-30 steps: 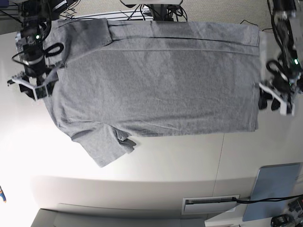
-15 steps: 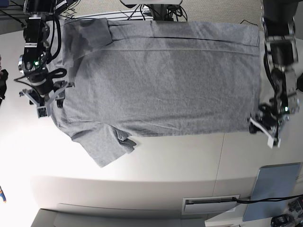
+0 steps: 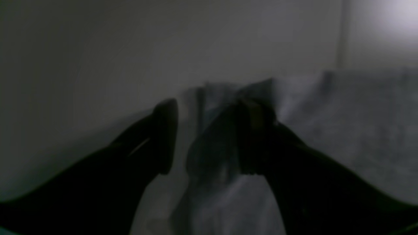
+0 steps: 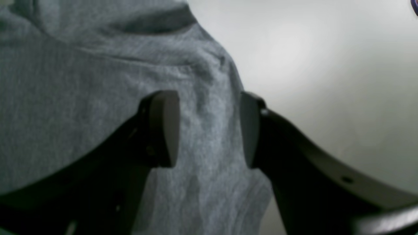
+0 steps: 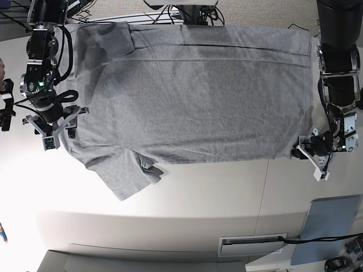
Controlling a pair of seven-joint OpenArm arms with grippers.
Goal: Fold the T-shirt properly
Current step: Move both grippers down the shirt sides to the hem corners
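The grey T-shirt lies spread flat on the white table, plain side up, with one sleeve pointing to the front left. My right gripper is at the shirt's left edge, near the shoulder. In the right wrist view it is open, its jaws straddling the cloth edge. My left gripper is at the hem's front right corner. In the dark left wrist view it is open, with a bunched corner of the shirt between its jaws.
A light-blue flat panel lies at the front right. A slotted plate with a cable sits at the front edge. Cables hang behind the shirt. A dark object is at the left edge.
My left gripper has moved forward and inward from beside the hem down to its front corner. My right gripper has shifted forward along the shirt's left edge.
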